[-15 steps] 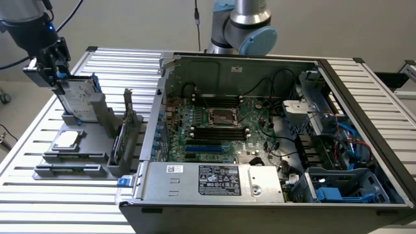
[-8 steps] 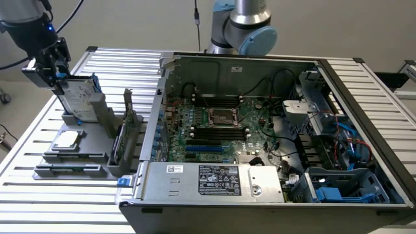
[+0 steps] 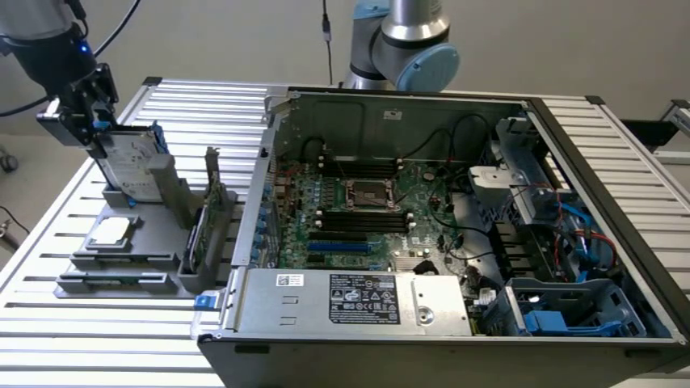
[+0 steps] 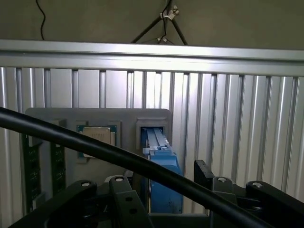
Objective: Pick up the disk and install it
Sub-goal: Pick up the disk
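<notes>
The disk (image 3: 132,158) stands on edge in a slot of the grey parts holder (image 3: 151,259), at the exterior view's left. It is silver-grey with a white label and blue carrier rails. My gripper (image 3: 95,129) hangs at the disk's upper end, and the black fingers (image 3: 77,121) reach down around it. In the wrist view the disk's blue rail (image 4: 161,164) runs between the two black fingers (image 4: 205,175), with a small gap on each side. The gripper (image 4: 164,192) is open and straddles the disk without clamping it.
An open computer case (image 3: 603,162) lies on the slatted aluminium table (image 3: 97,356), showing a motherboard (image 3: 367,202), a grey power supply (image 3: 356,301) and a blue-lined bay (image 3: 566,311). The holder also carries a square processor chip (image 3: 113,230) and memory sticks (image 4: 32,166). A black cable (image 4: 95,149) crosses the wrist view.
</notes>
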{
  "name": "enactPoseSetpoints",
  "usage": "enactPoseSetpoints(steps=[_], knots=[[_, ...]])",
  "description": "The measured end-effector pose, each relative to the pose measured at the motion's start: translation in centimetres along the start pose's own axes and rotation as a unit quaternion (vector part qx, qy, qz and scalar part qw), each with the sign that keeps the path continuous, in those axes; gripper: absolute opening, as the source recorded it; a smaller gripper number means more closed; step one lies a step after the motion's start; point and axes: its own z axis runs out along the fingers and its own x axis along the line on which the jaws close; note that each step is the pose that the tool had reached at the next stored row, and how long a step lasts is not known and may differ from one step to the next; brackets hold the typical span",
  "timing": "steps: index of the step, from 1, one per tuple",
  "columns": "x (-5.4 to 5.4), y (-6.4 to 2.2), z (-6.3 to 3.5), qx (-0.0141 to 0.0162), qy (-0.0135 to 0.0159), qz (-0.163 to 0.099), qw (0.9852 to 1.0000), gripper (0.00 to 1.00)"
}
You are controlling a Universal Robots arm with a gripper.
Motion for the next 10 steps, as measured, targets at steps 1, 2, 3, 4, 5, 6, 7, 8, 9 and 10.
enactPoseSetpoints(steps=[1,2,3,4,5,6,7,8,9,10], knots=[[0.0,0.0,0.03,0.0,-0.0001,0.0,1.0,0.6],[0.0,0.0,0.05,0.0,-0.0002,0.0,1.0,0.6],[0.0,0.0,0.08,0.0,-0.0002,0.0,1.0,0.6],[0.0,0.0,0.11,0.0,-0.0003,0.0,1.0,0.6],[0.0,0.0,0.15,0.0001,-0.0004,0.0,1.0,0.6],[0.0,0.0,0.18,0.0,-0.0005,0.0,1.0,0.6],[0.0,0.0,0.2,-0.0001,-0.0006,0.0,1.0,0.6],[0.0,0.0,0.21,-0.0001,-0.0007,0.0,1.0,0.6],[0.0,0.0,0.22,-0.0001,-0.0008,0.0,1.0,0.6],[0.0,0.0,0.23,-0.0001,-0.001,0.0,1.0,0.6]])
